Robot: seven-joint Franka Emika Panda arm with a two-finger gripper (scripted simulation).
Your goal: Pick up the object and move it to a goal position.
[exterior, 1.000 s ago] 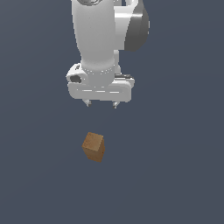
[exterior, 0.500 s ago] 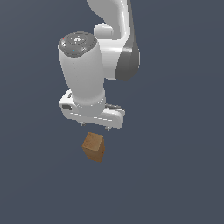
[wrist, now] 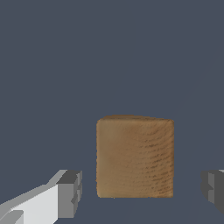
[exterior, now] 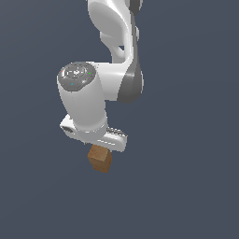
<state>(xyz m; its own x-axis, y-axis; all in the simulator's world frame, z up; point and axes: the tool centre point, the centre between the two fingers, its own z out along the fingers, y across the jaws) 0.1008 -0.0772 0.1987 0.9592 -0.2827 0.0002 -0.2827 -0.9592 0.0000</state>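
1. Closest to the wrist camera, the pincer [wrist: 140, 192] stands open: one grey-padded finger [wrist: 70, 194] on a white link shows on one side, and the other grey pad [wrist: 213, 188] shows at the opposite edge of that view.
2. Between those two fingers sits the cube [wrist: 134, 156], a small brown block with a plain wood-grain face. A gap of bare surface shows on each side of it, so neither pad touches it. It is narrower than the spread of the fingers.
3. Seen from the exterior view, the same cube [exterior: 100, 158] rests on the dark slate-blue tabletop [exterior: 186, 186], partly covered by the white hand of the arm [exterior: 93, 107] directly above it. Only its far top edge is hidden by the hand.
4. No edge or corner of the tabletop is visible in either view, so the cube's place cannot be tied to one.
5. Farther up, the arm's white wrist housing with its grey round cap leans over the cube, and the links beyond it rise out of the top of the exterior view.
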